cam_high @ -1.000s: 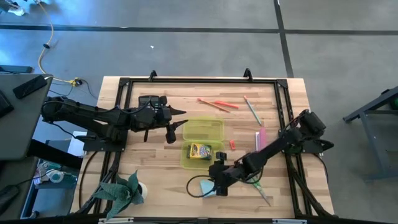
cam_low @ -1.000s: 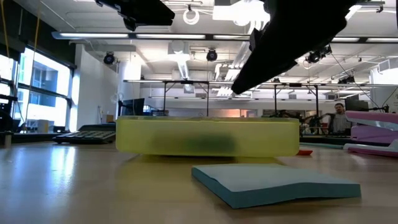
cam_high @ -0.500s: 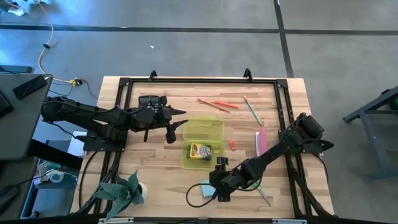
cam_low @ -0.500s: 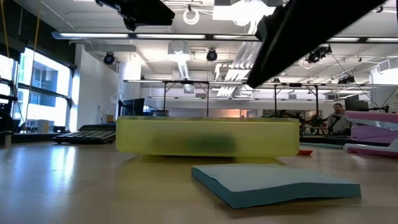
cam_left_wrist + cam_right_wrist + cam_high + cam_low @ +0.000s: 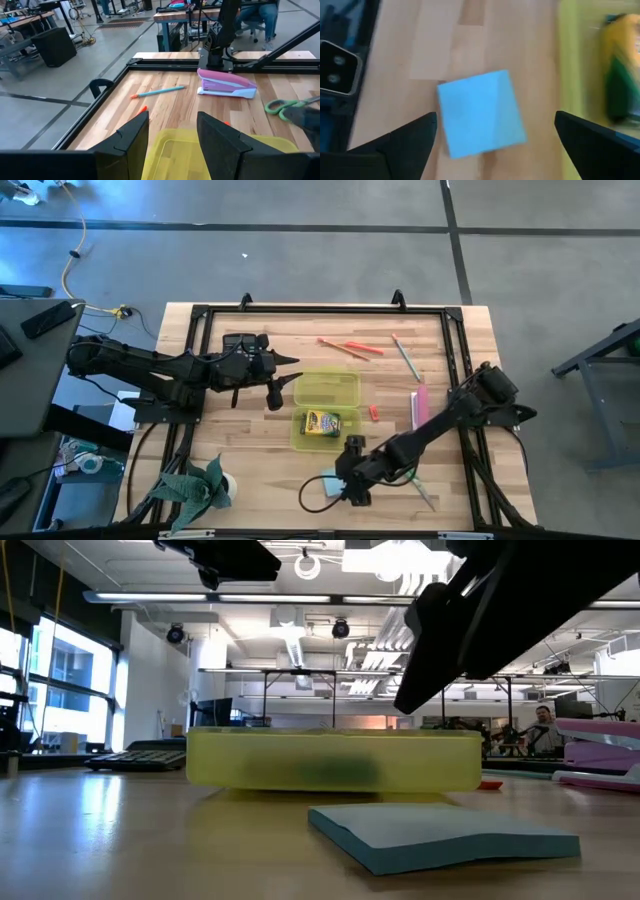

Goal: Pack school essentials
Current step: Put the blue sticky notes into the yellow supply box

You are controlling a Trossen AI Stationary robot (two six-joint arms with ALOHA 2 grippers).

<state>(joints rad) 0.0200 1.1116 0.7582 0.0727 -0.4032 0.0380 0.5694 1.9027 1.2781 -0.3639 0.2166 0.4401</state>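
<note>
High view, right end effector (image 5: pixel 345 488) spread wide above the light blue sticky-note pad (image 5: pixel 331 482), left end effector (image 5: pixel 283 384) open beside the yellow-green case (image 5: pixel 327 388).

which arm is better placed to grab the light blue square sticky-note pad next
Right. The right gripper hangs just above the light blue square sticky-note pad, jaws open to either side of it. The left gripper waits beside the translucent yellow-green plastic case.
</note>
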